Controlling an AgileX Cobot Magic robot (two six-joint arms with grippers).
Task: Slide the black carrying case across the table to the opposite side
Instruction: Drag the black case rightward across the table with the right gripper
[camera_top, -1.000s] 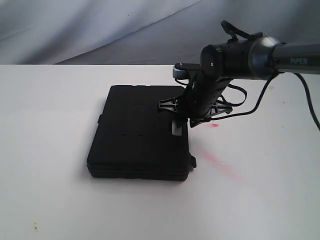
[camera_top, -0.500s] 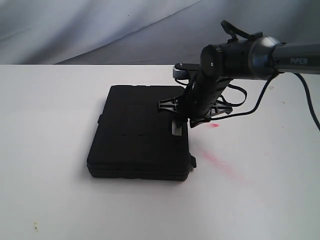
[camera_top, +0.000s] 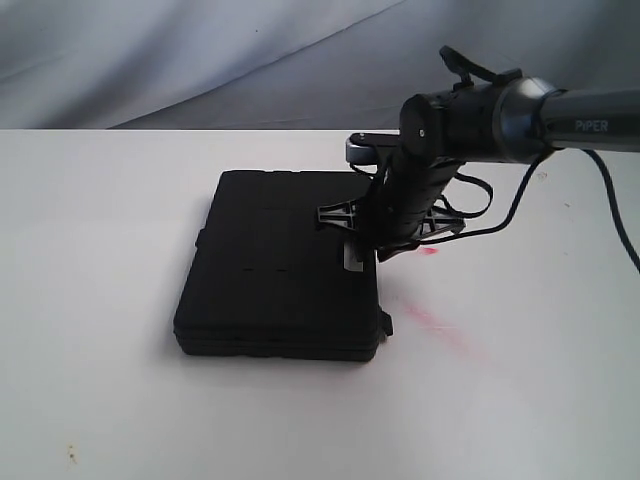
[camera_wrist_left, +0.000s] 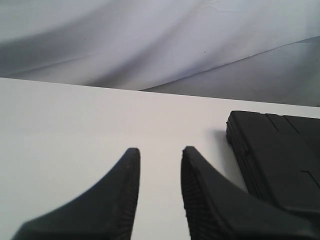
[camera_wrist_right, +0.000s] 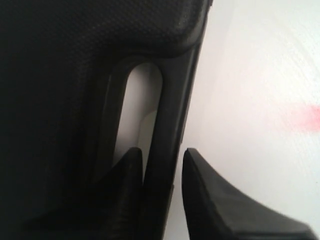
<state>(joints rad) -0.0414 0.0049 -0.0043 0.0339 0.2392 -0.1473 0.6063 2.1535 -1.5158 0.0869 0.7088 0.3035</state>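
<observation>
The black carrying case (camera_top: 275, 270) lies flat on the white table (camera_top: 100, 220), its handle (camera_wrist_right: 167, 115) on the side facing right. My right gripper (camera_top: 365, 250) points down at that handle. In the right wrist view my right gripper (camera_wrist_right: 161, 152) is open and straddles the handle bar, one finger in the handle slot and the other outside, with a thin gap showing beside the bar. My left gripper (camera_wrist_left: 160, 150) is open over bare table with nothing between its fingers, and the case (camera_wrist_left: 280, 160) lies off to one side. The exterior view does not show the left gripper.
A pink-red smear (camera_top: 435, 322) marks the table right of the case. The arm's black cable (camera_top: 520, 200) loops above the table behind the wrist. Grey cloth (camera_top: 200, 50) hangs beyond the far table edge. Bare tabletop lies left of and in front of the case.
My right arm has barely moved at the handle. The case has not moved.
</observation>
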